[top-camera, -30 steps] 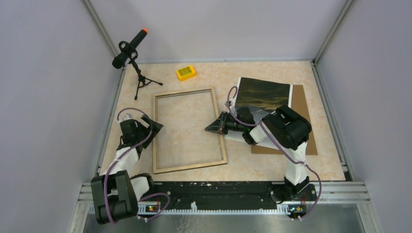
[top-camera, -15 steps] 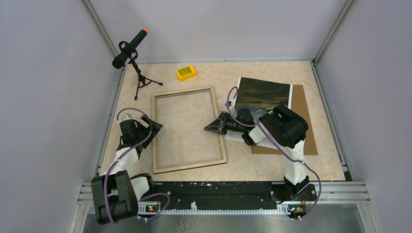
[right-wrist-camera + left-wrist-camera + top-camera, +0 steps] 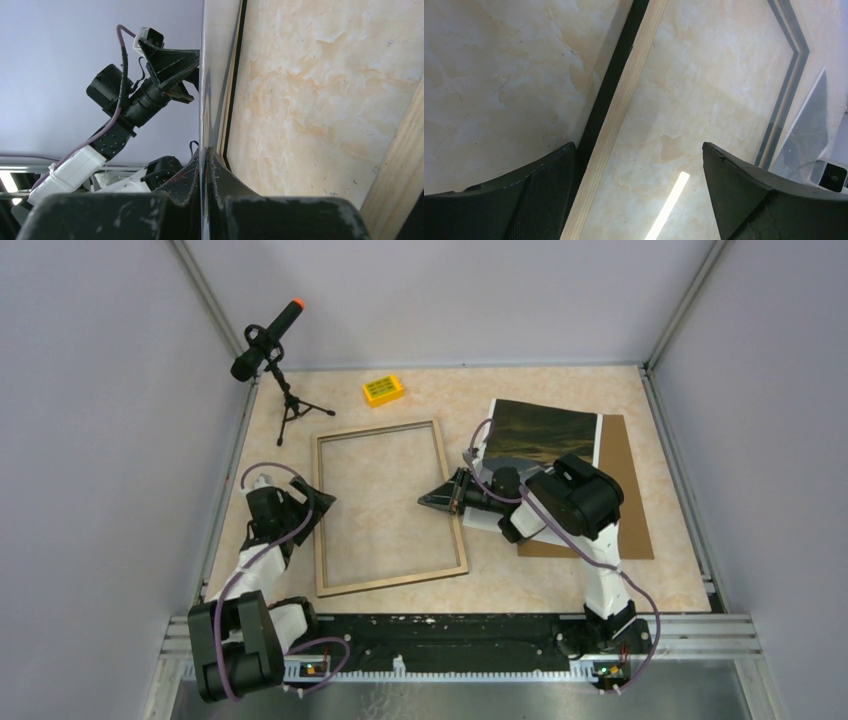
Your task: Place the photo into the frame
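- Change: the right hand (image 3: 427, 503) has risen slightly and turned a little over the right rail of the frame (image 3: 391, 427), and its elbow has moved leftward. Frame, photo and left arm have not moved.
- Right hand: fingers pressed together on a thin glossy sheet (image 3: 212, 75), seen edge-on in the wrist view. Probably the frame's clear pane; not certain.
- Reading: work is still on the frame; the photo is not yet handled.
- Photo (image 3: 540, 430): picture side up on the brown backing sheet (image 3: 628, 490) at the far right of the table (image 3: 500, 575). Its near end is hidden under the right arm, and it lies wholly outside the frame.
- Left hand (image 3: 322, 501): spread wide, empty, held low astride the frame's left rail; contact cannot be told.
- Right arm: folded, hand level, pointing left.
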`<state>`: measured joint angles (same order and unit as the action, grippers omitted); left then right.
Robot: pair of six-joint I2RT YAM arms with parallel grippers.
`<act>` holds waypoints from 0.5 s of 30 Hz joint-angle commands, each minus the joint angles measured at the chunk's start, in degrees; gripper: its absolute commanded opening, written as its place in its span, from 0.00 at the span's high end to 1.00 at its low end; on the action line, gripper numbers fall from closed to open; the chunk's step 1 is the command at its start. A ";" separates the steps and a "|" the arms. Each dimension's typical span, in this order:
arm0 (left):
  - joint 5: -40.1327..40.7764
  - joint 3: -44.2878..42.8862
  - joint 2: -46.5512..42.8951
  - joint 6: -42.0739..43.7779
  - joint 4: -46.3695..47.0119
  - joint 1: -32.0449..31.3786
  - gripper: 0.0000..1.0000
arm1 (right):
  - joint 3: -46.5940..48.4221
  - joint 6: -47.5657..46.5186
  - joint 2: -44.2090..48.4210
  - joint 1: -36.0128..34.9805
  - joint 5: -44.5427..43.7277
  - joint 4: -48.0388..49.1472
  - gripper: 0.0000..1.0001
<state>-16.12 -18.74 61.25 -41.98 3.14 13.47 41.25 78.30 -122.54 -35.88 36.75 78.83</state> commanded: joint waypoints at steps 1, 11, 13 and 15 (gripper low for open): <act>-3.05 1.21 0.06 -0.81 -0.23 -0.29 0.02 | 0.96 1.24 -0.32 -0.51 0.85 6.88 1.00; -3.33 1.16 -0.63 -1.00 -0.51 -0.21 0.02 | 0.18 -6.59 2.46 -1.28 -2.26 -2.24 1.00; -3.26 1.16 -0.84 -1.02 -0.70 -0.26 0.02 | 0.19 -8.96 3.82 -1.38 -2.91 -5.18 1.00; -2.76 0.93 -1.04 -1.04 -1.48 -0.28 0.02 | 0.18 -10.86 5.18 -1.39 -3.38 -7.73 1.00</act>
<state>-16.21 -18.70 61.21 -42.00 3.29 13.50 41.23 73.76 -121.93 -35.92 35.11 74.32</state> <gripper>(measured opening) 0.979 0.004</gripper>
